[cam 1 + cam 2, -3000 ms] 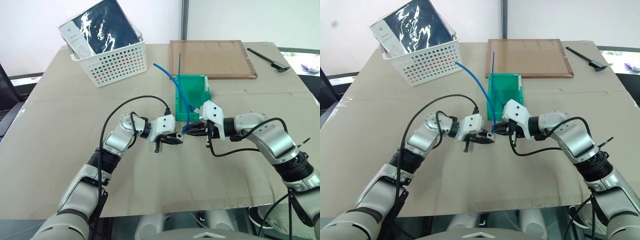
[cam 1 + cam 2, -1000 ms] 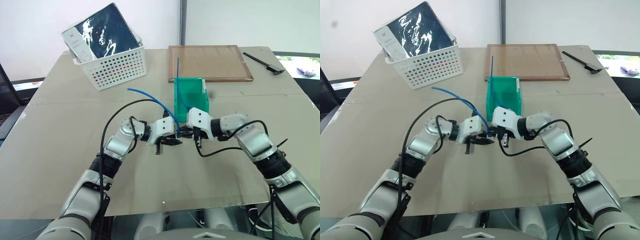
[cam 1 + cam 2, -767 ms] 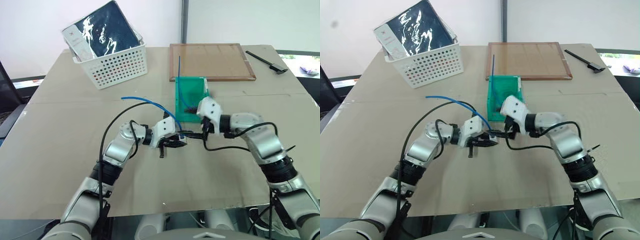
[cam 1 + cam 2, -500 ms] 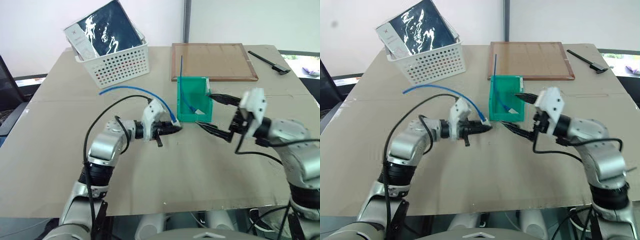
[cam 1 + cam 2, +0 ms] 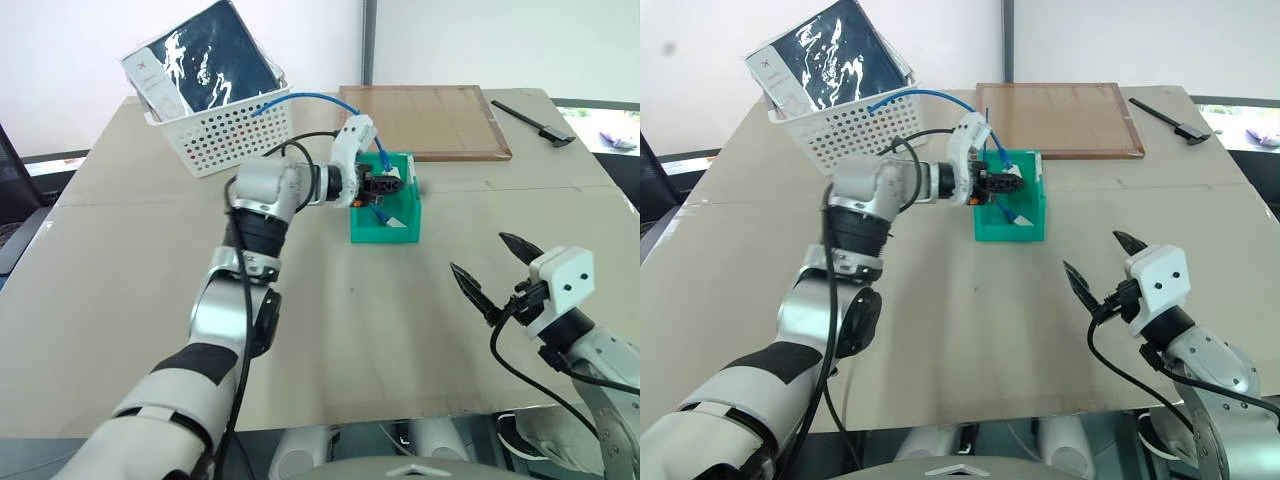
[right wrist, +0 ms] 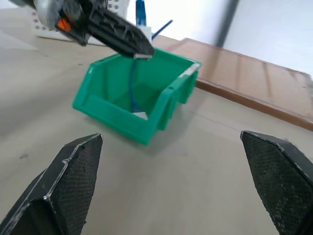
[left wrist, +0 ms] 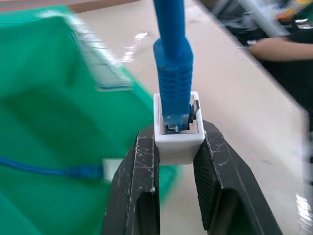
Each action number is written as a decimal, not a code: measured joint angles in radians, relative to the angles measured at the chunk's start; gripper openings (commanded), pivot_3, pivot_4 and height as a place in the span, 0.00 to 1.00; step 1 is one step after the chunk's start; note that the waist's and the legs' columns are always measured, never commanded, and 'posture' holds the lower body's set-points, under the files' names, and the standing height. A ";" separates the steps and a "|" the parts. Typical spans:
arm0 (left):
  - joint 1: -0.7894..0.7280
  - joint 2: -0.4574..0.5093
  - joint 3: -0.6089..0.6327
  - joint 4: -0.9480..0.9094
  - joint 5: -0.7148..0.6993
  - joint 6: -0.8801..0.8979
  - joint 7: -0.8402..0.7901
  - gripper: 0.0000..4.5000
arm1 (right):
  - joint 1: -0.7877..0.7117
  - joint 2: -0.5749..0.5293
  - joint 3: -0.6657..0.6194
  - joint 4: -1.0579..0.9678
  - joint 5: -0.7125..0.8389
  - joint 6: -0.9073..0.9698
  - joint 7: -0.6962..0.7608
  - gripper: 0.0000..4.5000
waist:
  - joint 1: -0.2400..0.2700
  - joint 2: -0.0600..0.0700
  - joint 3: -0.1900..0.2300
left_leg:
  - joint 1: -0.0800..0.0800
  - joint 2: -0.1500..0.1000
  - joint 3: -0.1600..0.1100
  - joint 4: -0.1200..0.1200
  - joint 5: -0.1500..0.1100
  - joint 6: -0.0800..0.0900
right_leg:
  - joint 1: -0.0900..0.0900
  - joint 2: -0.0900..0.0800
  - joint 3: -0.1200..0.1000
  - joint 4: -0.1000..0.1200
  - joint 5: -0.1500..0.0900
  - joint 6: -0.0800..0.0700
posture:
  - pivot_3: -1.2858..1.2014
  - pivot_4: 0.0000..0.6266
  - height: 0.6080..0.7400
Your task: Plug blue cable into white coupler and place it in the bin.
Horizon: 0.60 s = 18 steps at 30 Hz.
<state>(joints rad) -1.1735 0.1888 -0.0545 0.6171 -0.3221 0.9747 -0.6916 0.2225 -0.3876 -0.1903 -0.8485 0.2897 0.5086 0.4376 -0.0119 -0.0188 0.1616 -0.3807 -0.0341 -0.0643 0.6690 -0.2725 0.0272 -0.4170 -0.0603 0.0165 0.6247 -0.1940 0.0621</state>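
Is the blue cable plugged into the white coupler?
Plugged in: the blue cable has its plug seated in the white coupler, which the left gripper pinches.

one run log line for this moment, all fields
left hand: shut on white coupler | blue cable: plugged in | position: over bin | right hand: open, empty

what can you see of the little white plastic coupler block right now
The small white plastic coupler block is boxy with rounded edges, its socket face turned up toward the camera. The bright blue cable's moulded plug sits in that socket. The left gripper's two black fingers clamp its sides. It hangs over the teal-green plastic bin, not yet dropped in.
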 measured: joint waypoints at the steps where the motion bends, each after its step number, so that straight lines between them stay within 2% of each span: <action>1: -0.014 -0.010 -0.016 0.055 0.024 -0.047 0.001 0.36 | 0.011 0.002 0.002 -0.007 -0.004 -0.005 -0.011 1.00 | 0.000 0.000 0.000 | 0.000 0.000 0.000 0.000 0.000 0.000 | 0.000 0.000 0.000 0.000 0.000 0.000 | 0.52 0.24 1.00; 2: -0.024 -0.018 -0.026 0.097 0.039 -0.078 0.002 0.44 | 0.022 0.003 0.004 -0.011 -0.008 -0.008 -0.017 1.00 | 0.000 0.000 0.000 | 0.000 0.000 0.000 0.000 0.000 0.000 | 0.000 0.000 0.000 0.000 0.000 0.000 | 0.52 0.24 1.00; 5: -0.039 -0.032 -0.032 0.164 0.054 -0.117 -0.012 0.79 | 0.051 0.009 0.008 -0.018 -0.011 -0.012 -0.035 1.00 | -0.001 0.000 0.001 | -0.001 0.000 0.000 0.000 0.000 0.000 | -0.001 0.000 0.000 0.000 0.000 0.000 | 0.52 0.24 1.00; 7: -0.047 -0.032 -0.028 0.177 0.054 -0.127 -0.018 0.99 | 0.058 0.011 0.008 -0.018 -0.011 -0.015 -0.039 1.00 | -0.001 0.000 0.001 | -0.001 0.001 0.001 0.000 0.000 0.000 | -0.001 0.000 0.000 0.000 0.000 0.000 | 0.52 0.24 1.00; 11: -0.032 0.031 0.010 0.094 0.019 -0.070 -0.058 0.99 | 0.064 0.011 0.009 -0.014 -0.015 -0.050 -0.044 1.00 | -0.007 0.000 0.002 | -0.001 0.002 0.001 0.000 0.000 0.000 | -0.002 0.001 0.001 0.000 -0.001 0.001 | 0.52 0.24 1.00; 15: 0.140 0.175 0.056 -0.278 -0.088 0.067 -0.135 0.99 | 0.057 0.009 0.023 0.020 -0.026 -0.079 -0.044 1.00 | -0.019 0.002 0.002 | 0.000 0.004 0.002 -0.001 0.000 0.000 | -0.002 0.001 0.003 0.001 0.001 -0.002 | 0.52 0.24 1.00; 17: 0.237 0.186 0.077 -0.407 -0.110 0.030 -0.143 0.99 | 0.048 0.006 0.028 0.038 -0.031 -0.085 -0.042 1.00 | -0.014 0.002 0.002 | 0.000 0.004 0.002 -0.001 0.001 -0.003 | -0.002 -0.001 0.003 0.001 0.001 -0.002 | 0.52 0.24 1.00; 18: 0.336 0.204 0.090 -0.515 -0.129 -0.022 -0.166 0.99 | 0.029 -0.002 0.037 0.053 -0.030 -0.089 -0.032 1.00 | -0.010 0.002 0.002 | 0.000 0.004 0.003 -0.001 0.002 -0.004 | -0.002 -0.001 0.003 0.000 0.001 -0.002 | 0.52 0.24 1.00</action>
<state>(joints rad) -0.8377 0.3928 0.0355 0.1023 -0.4510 0.9525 -0.8571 0.2520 -0.3892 -0.1534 -0.7953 0.2595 0.4194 0.4057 -0.0216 -0.0169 0.1638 -0.3807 -0.0305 -0.0610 0.6681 -0.2704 0.0231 -0.4192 -0.0616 0.0200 0.6250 -0.1927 0.0598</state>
